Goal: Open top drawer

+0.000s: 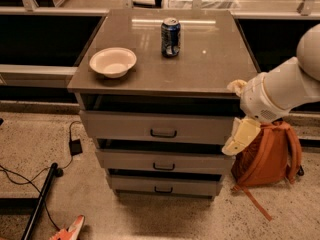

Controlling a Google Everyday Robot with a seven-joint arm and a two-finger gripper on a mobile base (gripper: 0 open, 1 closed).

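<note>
The top drawer (125,125) is the widest of three grey drawers in a small cabinet, with a small dark bar handle (163,133) at its centre. A dark gap shows between its front and the cabinet top. My gripper (239,138) is a cream-coloured piece hanging from the white arm (280,89). It is at the right end of the top drawer's front, right of the handle and apart from it.
A white bowl (113,61) and a blue soda can (170,37) stand on the cabinet top (210,69). An orange backpack (267,156) leans on the floor right of the cabinet. Cables (70,149) and a dark pole (40,199) lie at the lower left.
</note>
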